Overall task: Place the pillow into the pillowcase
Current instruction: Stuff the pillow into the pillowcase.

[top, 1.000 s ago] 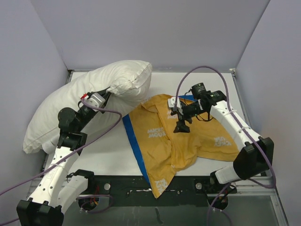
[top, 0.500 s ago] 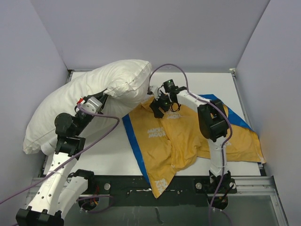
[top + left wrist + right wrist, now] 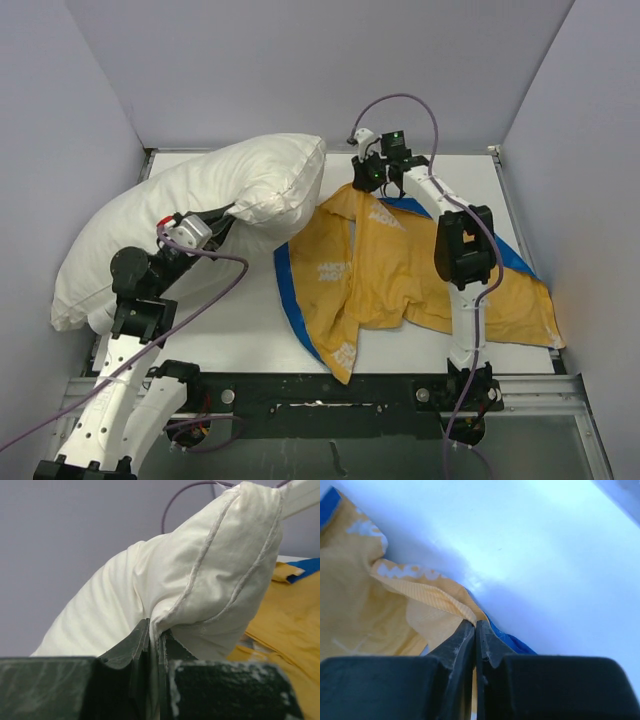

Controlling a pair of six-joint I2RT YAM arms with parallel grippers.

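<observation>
left arm point(image 3: 135, 290) bent, raised; left pincer point(image 3: 155, 630) clamped tight | right arm point(image 3: 462, 250) stretched far forward; right pincer point(image 3: 475, 625) clamped tight

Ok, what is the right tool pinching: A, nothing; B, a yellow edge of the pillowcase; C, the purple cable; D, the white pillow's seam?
B: the right tool is shut on a folded yellow edge of the pillowcase; the pillow is in the left tool instead.

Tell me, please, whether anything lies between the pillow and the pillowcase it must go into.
Nothing visible lies between them: the pillow, pinched at its edge by the left gripper, sits right beside the pillowcase. The case itself is crumpled, though, with the right gripper shut on its far edge and no open mouth showing.
</observation>
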